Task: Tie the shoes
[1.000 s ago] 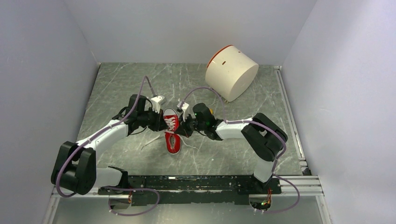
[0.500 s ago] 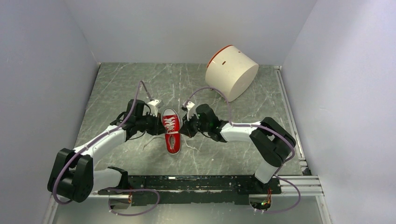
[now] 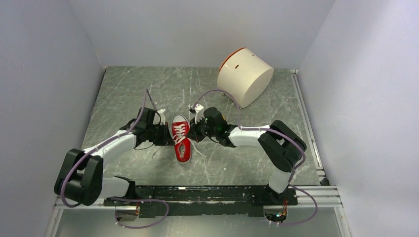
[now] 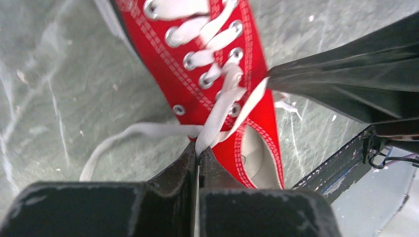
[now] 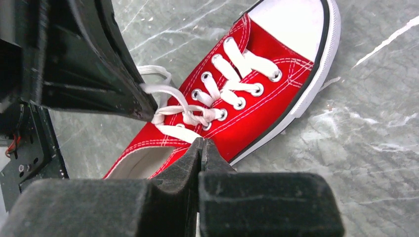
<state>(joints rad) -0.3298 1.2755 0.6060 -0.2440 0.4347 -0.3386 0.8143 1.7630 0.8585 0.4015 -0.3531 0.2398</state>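
Nearest the arm bases, we see the red sneaker (image 3: 182, 143) lying mid-table (image 3: 123, 98) (toe cap pointing away from us). Our left gripper (image 4: 197, 150) pinches one strand of the white laces (image 4: 220, 111). The right gripper (image 5: 201, 145) pinches another. Farther back sits a tilted white drum (image 3: 244, 76).

We see a robotics lab test cell: plain pale-grey panel walls (image 3: 44, 74) box in a grey marbled tabletop (image 3: 128, 84), aluminium extrusion rails (image 3: 307, 118) line its edges, and white-and-black robot arms (image 3: 113, 143) trail purple cables (image 3: 216, 92).
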